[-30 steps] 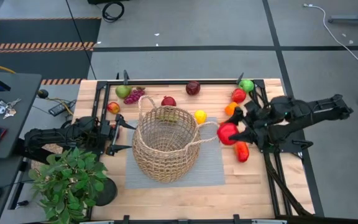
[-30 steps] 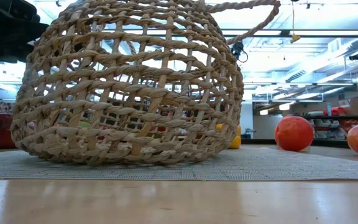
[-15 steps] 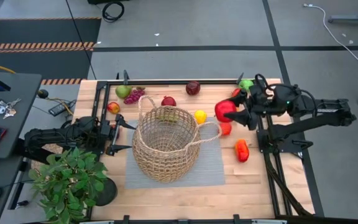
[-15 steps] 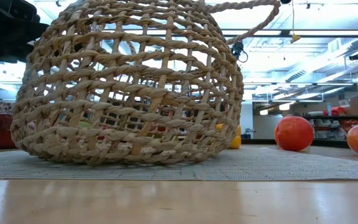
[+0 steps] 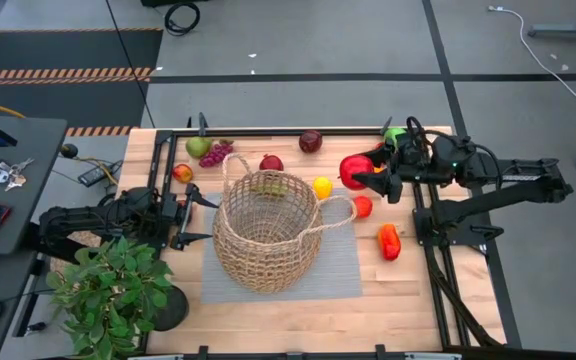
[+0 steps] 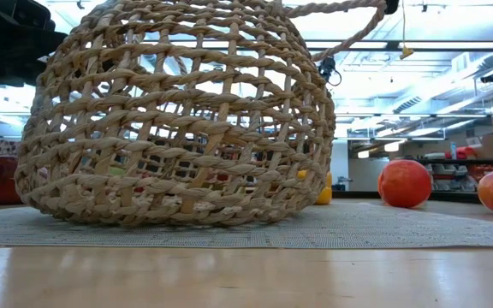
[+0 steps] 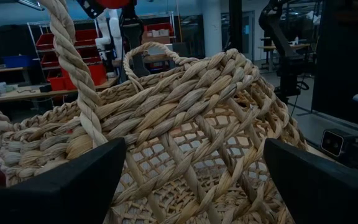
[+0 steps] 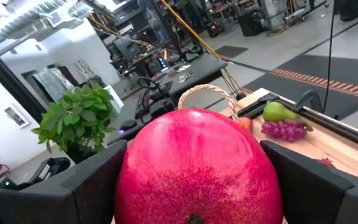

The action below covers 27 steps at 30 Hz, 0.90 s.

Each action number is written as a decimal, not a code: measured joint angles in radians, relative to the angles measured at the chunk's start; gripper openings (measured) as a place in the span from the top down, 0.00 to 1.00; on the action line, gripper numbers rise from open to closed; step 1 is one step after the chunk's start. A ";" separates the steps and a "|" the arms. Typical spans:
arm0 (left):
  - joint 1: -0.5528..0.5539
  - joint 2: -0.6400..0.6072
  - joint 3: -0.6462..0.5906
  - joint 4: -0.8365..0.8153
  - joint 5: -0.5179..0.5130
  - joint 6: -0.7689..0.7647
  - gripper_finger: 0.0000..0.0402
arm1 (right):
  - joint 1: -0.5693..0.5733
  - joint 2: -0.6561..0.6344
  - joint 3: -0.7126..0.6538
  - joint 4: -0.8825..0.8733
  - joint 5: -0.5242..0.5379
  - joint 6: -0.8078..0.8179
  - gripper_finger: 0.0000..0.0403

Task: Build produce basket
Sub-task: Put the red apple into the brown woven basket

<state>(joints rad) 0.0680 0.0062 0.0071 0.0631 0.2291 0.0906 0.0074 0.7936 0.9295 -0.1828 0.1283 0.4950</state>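
Right gripper (image 5: 368, 176) fingers clamped on a big red fruit (image 5: 356, 171) above the table's far right part, left gripper (image 5: 196, 215) spread wide beside the basket (image 5: 265, 232) on the grey mat (image 5: 340, 268) mid-table, other produce (image 5: 310, 141) along the far edge

- Robotics lab: wooden table (image 5: 298, 310) on a taped concrete floor (image 5: 298, 95).
- Background: red-bin shelving (image 7: 48, 46), further robot arms (image 7: 281, 37), ceiling strip lights (image 6: 418, 47).
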 joint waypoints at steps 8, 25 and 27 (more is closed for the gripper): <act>0.000 0.000 0.000 0.000 0.000 0.000 0.03 | -0.024 -0.010 0.000 -0.002 -0.025 -0.208 0.11; 0.000 0.000 0.000 0.000 0.000 0.000 0.03 | -0.045 -0.087 -0.055 -0.044 -0.074 -0.486 0.11; 0.000 0.000 0.000 0.000 0.000 0.000 0.03 | -0.045 -0.103 -0.055 -0.046 -0.088 -0.499 0.11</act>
<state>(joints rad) 0.0679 0.0061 0.0071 0.0631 0.2291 0.0906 -0.0375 0.6905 0.8745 -0.2289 0.0403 -0.0044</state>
